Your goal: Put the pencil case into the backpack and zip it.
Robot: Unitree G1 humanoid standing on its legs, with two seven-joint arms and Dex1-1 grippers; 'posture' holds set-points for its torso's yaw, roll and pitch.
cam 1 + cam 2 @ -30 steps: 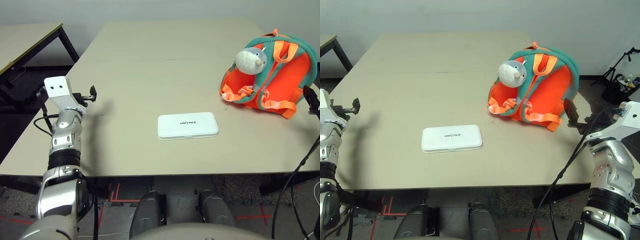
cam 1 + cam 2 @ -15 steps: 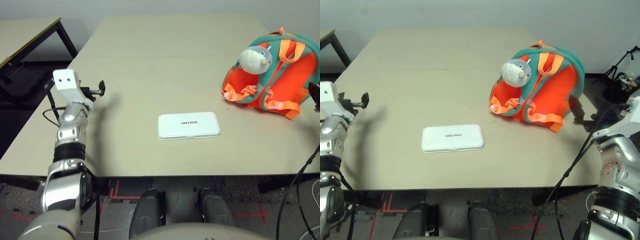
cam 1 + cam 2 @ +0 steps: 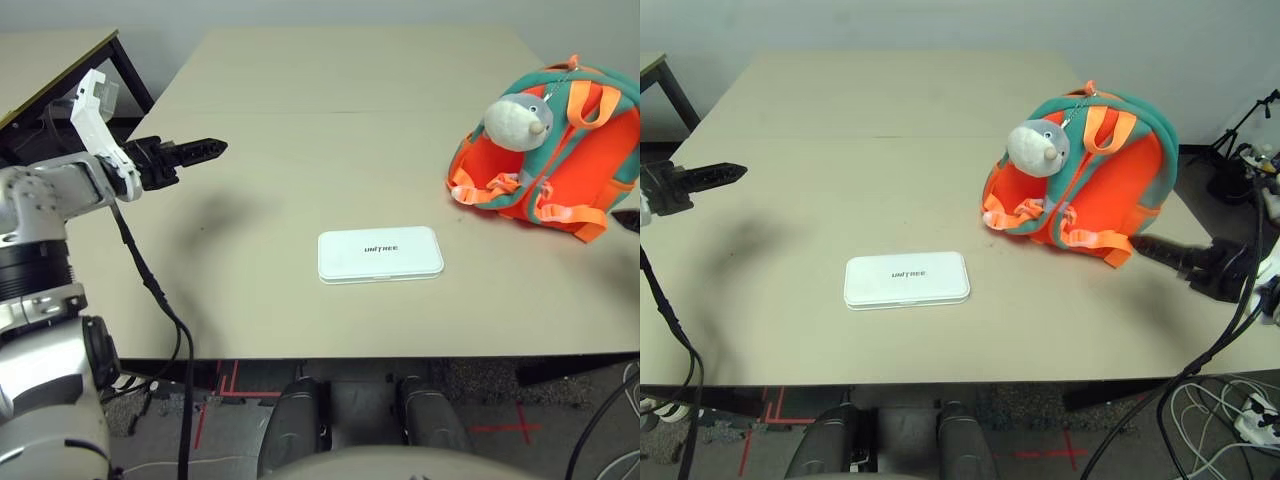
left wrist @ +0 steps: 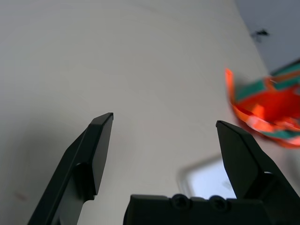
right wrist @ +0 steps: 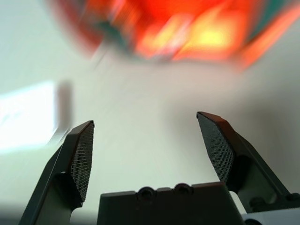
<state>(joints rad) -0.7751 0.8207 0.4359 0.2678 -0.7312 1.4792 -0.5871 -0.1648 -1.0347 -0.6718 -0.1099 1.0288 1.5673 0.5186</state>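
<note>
We see the left gripper (image 4: pixel 164 124) with its two black fingers spread wide and nothing between them, hanging above the table (image 3: pixel 330 120) near its left edge, tips aimed toward the middle. In the head views it sticks out from the silver left forearm (image 3: pixel 45 195), well apart from every task thing.

The right gripper (image 5: pixel 145 124) is also spread wide and empty. In the right eye view it pokes in from the right edge, well above the table, tips just beside the backpack's lower right corner; we cannot tell if it touches, looks apart.

The pencil case (image 3: pixel 380 255) lies flat on the table near the front edge, roughly centred between the two arms, lettering side up, long side running left to right. White, rounded corners, closed. Neither gripper is near it.

The backpack (image 3: pixel 1090 170) sits on the right side of the table, farther back than the pencil case, well apart from it. It lies leaning with straps facing us, orange body, teal trim. A grey-white plush charm (image 3: pixel 1037 148) rests on its upper left part. Orange straps (image 3: pixel 1080 238) trail on the table in front. Zipper state: cannot tell.

A second table (image 3: pixel 50 70) stands at far left.
</note>
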